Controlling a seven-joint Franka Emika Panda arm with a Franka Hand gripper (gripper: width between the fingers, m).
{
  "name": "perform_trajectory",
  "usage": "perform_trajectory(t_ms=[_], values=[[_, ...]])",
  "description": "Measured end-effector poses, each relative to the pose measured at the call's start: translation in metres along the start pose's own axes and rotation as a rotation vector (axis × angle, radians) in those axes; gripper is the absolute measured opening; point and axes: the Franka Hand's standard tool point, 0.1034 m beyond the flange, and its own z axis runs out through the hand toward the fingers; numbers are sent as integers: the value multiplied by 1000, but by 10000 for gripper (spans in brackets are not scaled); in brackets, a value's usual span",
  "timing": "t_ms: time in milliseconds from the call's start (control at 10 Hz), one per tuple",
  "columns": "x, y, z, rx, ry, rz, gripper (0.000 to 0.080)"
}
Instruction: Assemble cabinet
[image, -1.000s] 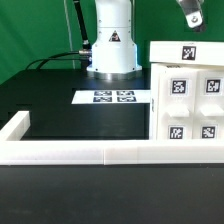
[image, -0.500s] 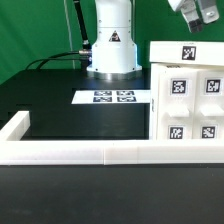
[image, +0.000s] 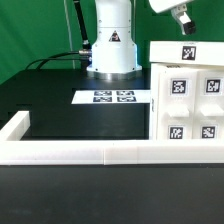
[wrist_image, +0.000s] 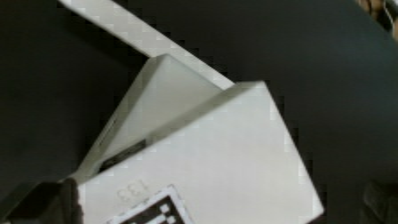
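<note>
One marker board (image: 113, 97), exterior view only

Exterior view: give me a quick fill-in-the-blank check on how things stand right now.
1. The marker board carries ___ tags.
2. The gripper hangs ___ the cabinet parts, holding nothing.
3. The cabinet parts lie on the exterior view's ___ side of the marker board.
4. The table surface is ___ in colour.

Missing words: four; above; right; black.
</note>
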Motion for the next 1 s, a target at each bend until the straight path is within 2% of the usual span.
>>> perform_trajectory(t_ms=[600, 800, 1000], values=[[2, 1, 0, 1, 3, -454, 797], [2, 3, 1, -68, 22, -821, 797], [4, 4, 0, -106, 28, -1086, 797]])
